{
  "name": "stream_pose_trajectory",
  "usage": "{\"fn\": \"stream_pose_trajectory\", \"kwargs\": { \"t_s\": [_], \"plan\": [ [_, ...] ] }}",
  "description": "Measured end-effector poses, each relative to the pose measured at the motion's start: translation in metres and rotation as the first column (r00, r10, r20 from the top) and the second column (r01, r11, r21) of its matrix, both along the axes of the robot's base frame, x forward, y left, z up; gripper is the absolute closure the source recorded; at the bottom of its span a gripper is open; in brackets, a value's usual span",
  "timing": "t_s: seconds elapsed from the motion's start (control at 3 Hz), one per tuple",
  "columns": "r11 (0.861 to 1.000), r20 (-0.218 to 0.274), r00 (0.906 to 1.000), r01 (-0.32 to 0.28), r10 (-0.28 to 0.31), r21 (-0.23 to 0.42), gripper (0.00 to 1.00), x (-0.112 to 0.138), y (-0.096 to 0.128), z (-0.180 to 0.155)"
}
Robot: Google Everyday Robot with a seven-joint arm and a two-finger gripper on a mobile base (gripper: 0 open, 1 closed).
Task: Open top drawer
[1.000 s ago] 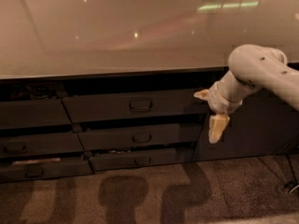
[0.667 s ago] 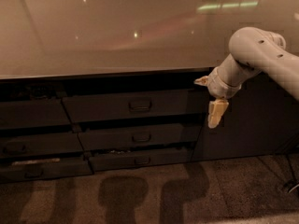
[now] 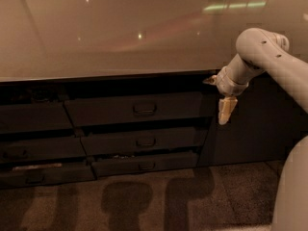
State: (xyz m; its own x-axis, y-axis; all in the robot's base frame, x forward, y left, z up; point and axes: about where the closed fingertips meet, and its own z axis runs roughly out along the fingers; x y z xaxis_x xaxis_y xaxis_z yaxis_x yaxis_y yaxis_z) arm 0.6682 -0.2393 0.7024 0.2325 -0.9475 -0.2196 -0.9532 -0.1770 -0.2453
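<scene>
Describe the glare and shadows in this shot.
Camera view: dim, warm light; bright reflections streak the glossy pale countertop; the wide dark grey top drawer sits in gloom; dark shadows cross the speckled floor; the pale gripper hangs right of that drawer.

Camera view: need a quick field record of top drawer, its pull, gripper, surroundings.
top drawer: widest dark front, directly under the countertop; how far out unclear
pull: centred on that front, nothing touching it
gripper: pointing down, just right of the top drawer's right edge, apart from the pull
countertop: pale, glossy, light reflections
middle drawer: narrower front below
bottom drawer: narrowest, lowest
</scene>
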Motion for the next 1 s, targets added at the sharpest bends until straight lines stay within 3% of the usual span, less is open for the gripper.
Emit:
{"fn": "stream_pose_trajectory", "kwargs": {
  "t_s": [0.67,1.0],
  "plan": [
    [0.999,-0.023,0.9996,0.014,-0.015,-0.029,0.00,0.007,0.001,-0.010],
    [0.994,0.023,0.9970,-0.072,0.074,-0.080,0.00,0.015,0.041,-0.005]
  ]
}}
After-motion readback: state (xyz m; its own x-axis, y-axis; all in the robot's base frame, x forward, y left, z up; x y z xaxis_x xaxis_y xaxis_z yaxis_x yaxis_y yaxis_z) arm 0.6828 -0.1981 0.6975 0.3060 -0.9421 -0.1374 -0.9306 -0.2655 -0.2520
